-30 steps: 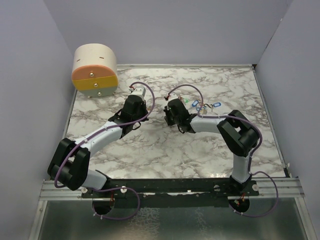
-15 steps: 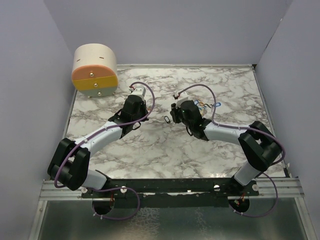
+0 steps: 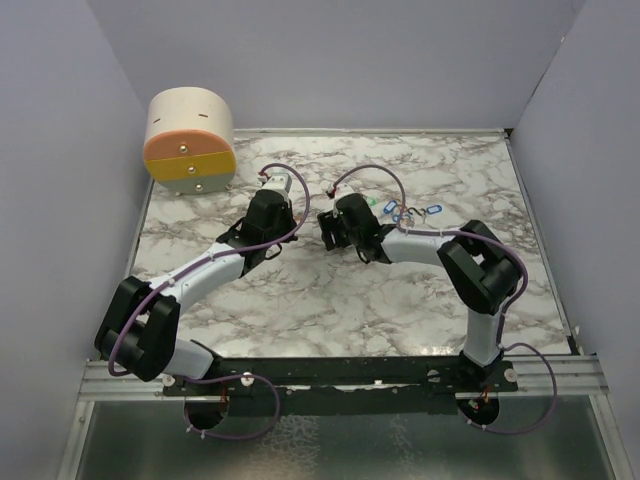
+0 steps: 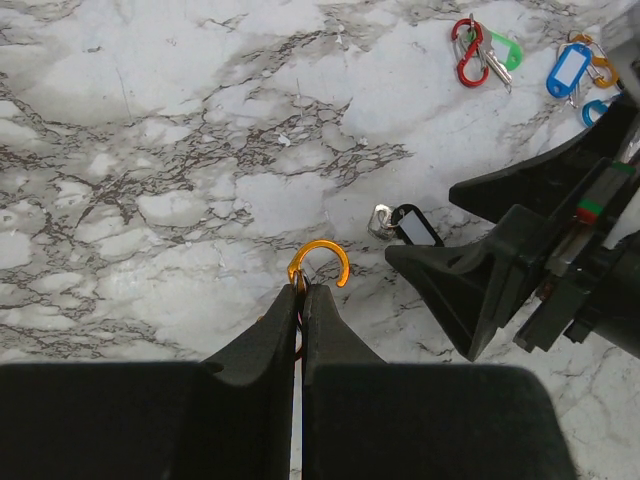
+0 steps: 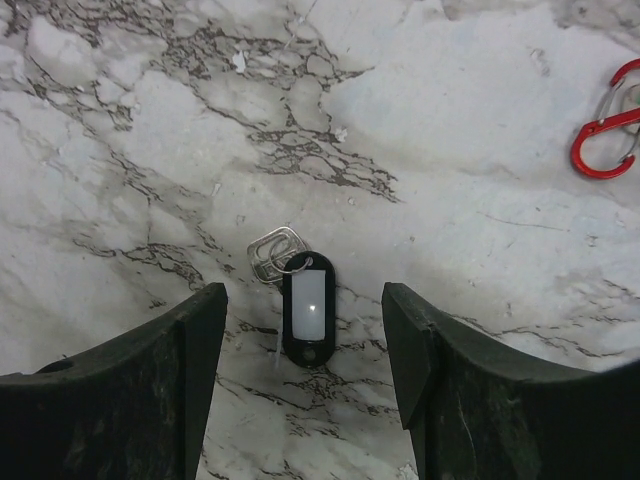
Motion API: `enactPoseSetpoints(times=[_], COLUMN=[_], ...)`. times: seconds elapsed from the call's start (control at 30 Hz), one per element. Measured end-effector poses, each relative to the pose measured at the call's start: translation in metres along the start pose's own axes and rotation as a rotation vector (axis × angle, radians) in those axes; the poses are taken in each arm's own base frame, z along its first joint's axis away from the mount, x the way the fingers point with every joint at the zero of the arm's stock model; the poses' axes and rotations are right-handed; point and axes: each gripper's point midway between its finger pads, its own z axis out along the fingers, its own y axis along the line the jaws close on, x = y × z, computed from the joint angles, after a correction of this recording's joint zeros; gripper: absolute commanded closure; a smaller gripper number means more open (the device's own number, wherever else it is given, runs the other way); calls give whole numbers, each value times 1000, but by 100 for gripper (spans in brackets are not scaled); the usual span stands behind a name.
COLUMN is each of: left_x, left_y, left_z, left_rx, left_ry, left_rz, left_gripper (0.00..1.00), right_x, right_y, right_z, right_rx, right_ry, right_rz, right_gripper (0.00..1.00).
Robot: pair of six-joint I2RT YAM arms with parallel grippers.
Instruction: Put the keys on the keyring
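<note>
The left gripper was pinched shut on the orange keyring, whose curved hook stuck out just past the fingertips. Straight ahead of it and to its left lay bare marble table, with free room to move. Close on its right the right gripper crowded in, its black fingers blocking that side. That gripper stood open, its jaws set on either side of the black tag without touching it. The tag lay flat on the table, with a small silver key touching its far end. Seen from the left gripper, it sat just ahead and to the right of the keyring, apart from it. Farther ahead and to the right of both grippers lay a red clip with a green tag beside it, then a blue tag. In the overhead view a round box stood well beyond the left gripper and to its left, in the table's far corner by the walls.
</note>
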Motion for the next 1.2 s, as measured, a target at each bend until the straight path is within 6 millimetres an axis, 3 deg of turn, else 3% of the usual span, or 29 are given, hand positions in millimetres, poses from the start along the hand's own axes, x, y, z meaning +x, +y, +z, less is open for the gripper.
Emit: enactPoseSetpoints(times=[0.2, 0.53, 0.9, 1.2], left_x=[0, 0, -8, -23], left_y=[0, 0, 2, 3], left_z=[0, 0, -7, -18], left_rx=[0, -1, -10, -23], left_ry=[0, 0, -25, -76], left_rz=[3, 4, 12, 13], left_gripper=[100, 100, 100, 100], right_x=[18, 16, 23, 2], right_y=[1, 8, 52, 36], right_z=[9, 16, -7, -21], right_rx=[-3, -34, -287, -213], right_ry=[68, 106, 211, 120], right_rz=[-5, -5, 21, -7], right_gripper=[36, 44, 46, 49])
